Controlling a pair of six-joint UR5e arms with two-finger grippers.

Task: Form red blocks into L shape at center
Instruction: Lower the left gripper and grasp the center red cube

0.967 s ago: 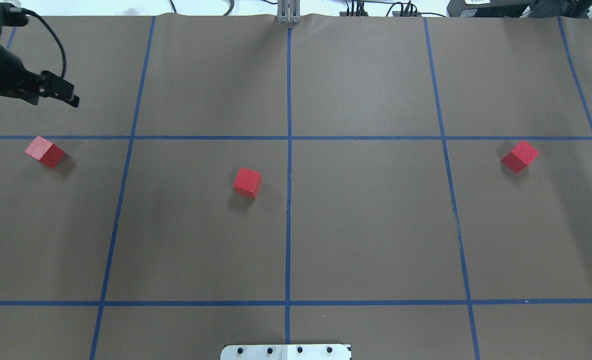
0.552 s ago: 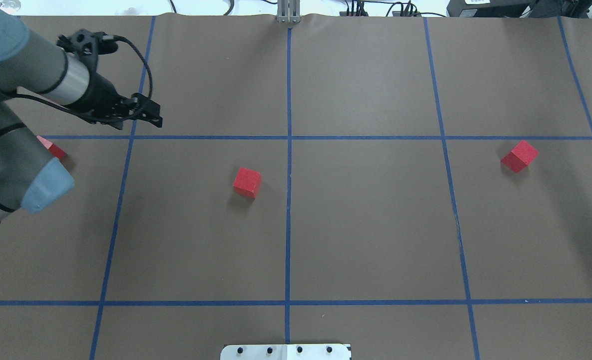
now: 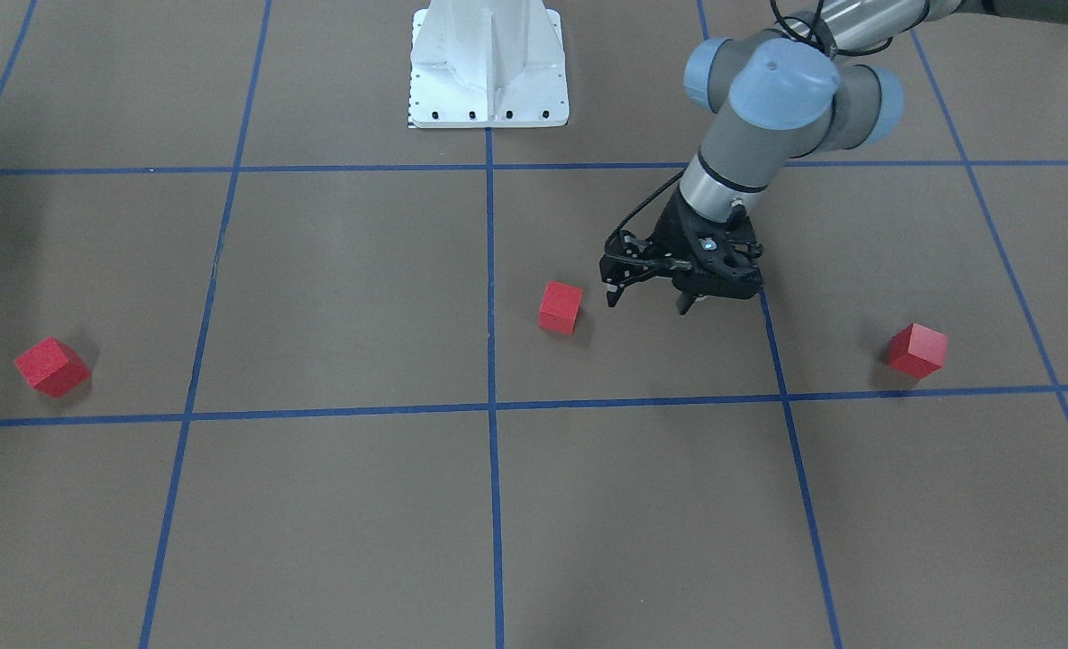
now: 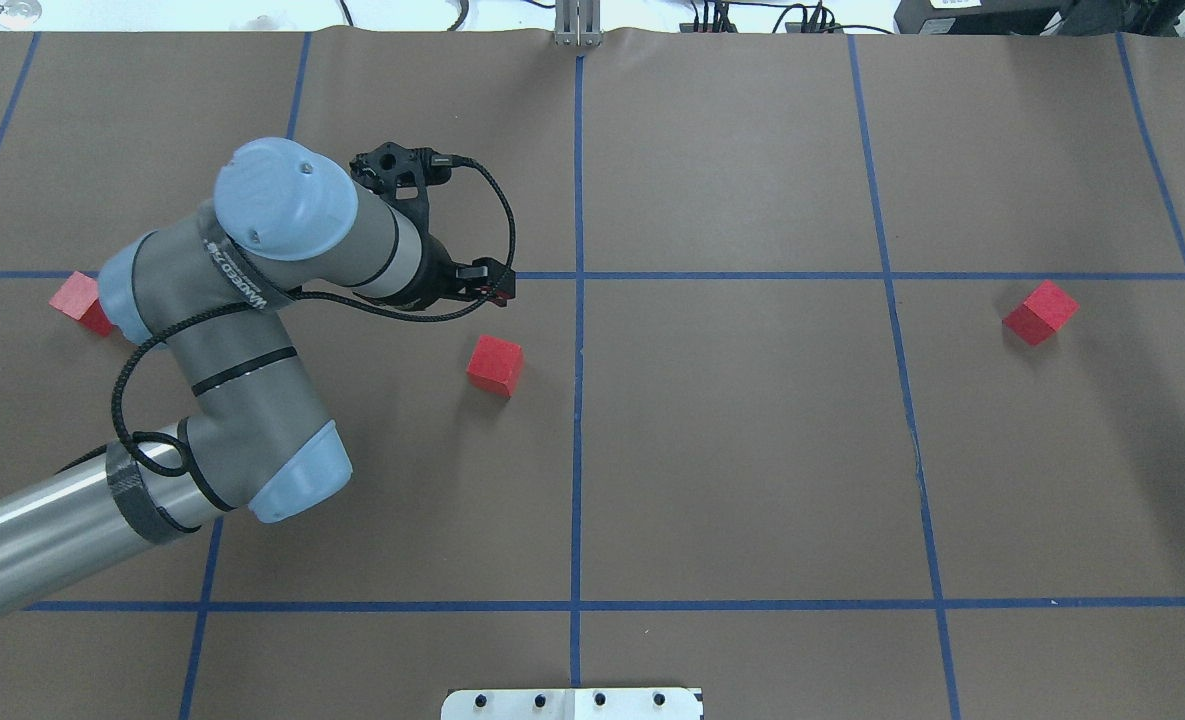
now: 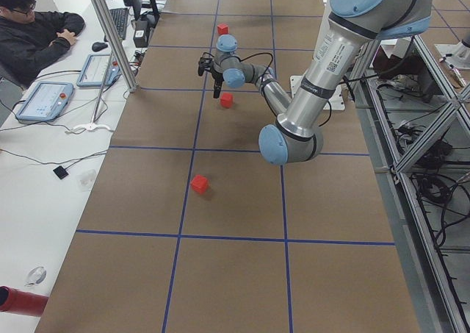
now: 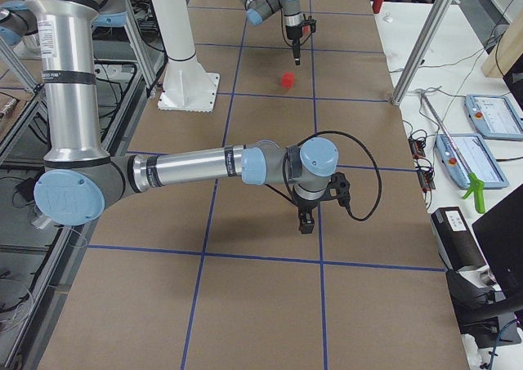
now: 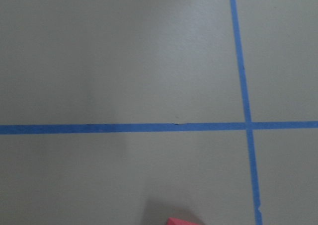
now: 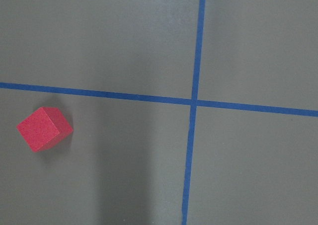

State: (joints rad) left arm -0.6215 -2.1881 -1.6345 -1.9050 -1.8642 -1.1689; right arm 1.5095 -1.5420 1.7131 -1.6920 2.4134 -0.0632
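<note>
Table point(image 3: 317, 297) with brown paper cover and blue tape grid point(image 4: 577, 450); clock directions are read in the overhead view unless noted. Nearest the robot stands the white robot base point(image 3: 488, 63). Next comes one row of three cubes across the middle band of squares, well apart from each other. Item one, the centre red block point(image 4: 495, 365), lies just left of the middle grid line, flat on one face, with its edges turned slightly off the tape lines; all its sides are equal, so no axis is the longer. Item two, the left red block point(image 4: 74, 298), is at 9 o'clock from it, set diagonal to the grid and partly hidden behind the left arm point(image 4: 252, 330). Item three, the right red block point(image 4: 1040, 312), is at 3 o'clock and is also diagonal. The left gripper point(image 3: 646, 305) has its fingers spread apart and pointing down. Its tip shows at 12 o'clock from the centre red block, near but not touching, with bare paper between. In the front-facing view that block lies at the gripper's 9 o'clock. The right gripper point(image 6: 305, 223) is seen only from the table's right end, so spread or closed cannot be told; its wrist camera shows the right red block at 8 o'clock in frame, beside a tape crossing. Farthest off are the aluminium post point(image 4: 577, 25) at the far edge and a seated operator point(image 5: 33, 35) at a side bench.
</note>
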